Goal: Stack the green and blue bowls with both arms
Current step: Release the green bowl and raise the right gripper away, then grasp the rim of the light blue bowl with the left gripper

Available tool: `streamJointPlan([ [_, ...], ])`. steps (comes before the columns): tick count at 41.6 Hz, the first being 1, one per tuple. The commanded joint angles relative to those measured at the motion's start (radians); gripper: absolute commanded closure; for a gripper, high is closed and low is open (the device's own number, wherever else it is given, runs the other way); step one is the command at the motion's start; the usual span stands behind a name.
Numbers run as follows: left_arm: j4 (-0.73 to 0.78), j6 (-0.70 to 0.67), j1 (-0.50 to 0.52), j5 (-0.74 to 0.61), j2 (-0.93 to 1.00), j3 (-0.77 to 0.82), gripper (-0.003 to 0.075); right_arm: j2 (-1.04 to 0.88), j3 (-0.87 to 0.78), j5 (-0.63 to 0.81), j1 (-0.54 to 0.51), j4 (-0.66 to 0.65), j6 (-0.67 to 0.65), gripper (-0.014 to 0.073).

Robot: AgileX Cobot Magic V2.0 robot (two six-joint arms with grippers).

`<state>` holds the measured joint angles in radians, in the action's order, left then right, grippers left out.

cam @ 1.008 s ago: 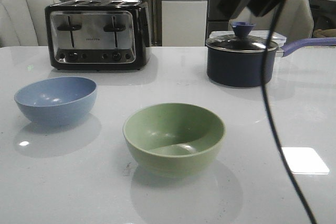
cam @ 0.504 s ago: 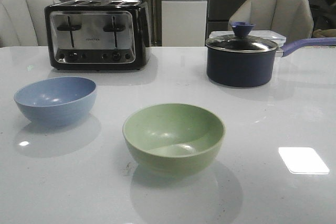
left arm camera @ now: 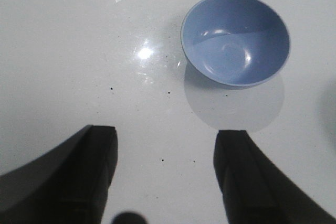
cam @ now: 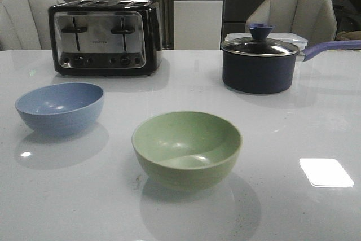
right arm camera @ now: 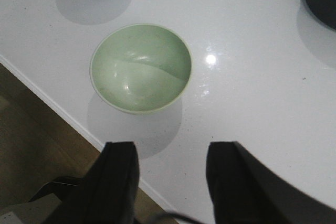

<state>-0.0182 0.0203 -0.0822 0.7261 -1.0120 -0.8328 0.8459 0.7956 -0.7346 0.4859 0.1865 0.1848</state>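
1. the blue bowl [cam: 60, 107] sits at the left middle of the front view, upright and empty; the green bowl [cam: 186, 148] sits at lower centre, also upright and empty. the two are well apart on the white table [cam: 293, 134].
2. at the back stand a toaster [cam: 104, 38], upper left, and a lidded saucepan [cam: 260, 63], upper right; neither is near the bowls.
3. the left gripper [left arm camera: 165, 169] hangs above the table with its jaws partly open and holding nothing; the blue bowl [left arm camera: 235, 39] lies ahead of it at the upper right of that view.
4. the right gripper [right arm camera: 170, 179] is likewise partly open and empty, above the table edge, with the green bowl [right arm camera: 140, 67] just ahead at centre.
5. judged step: the approach; no bowl is grasped yet.
6. the next move calls for the left arm alone to descend over the blue bowl's rim and close on it, then lift one bowl and lower it centred into the other.
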Motion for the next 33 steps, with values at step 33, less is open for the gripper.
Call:
streamJointPlan([
  [33,-0.046,0.003,-0.061,-0.080,-0.742,-0.472,0.0267,-0.008,0.025,0.069,-0.001,0.015,0.012,0.0168],
])
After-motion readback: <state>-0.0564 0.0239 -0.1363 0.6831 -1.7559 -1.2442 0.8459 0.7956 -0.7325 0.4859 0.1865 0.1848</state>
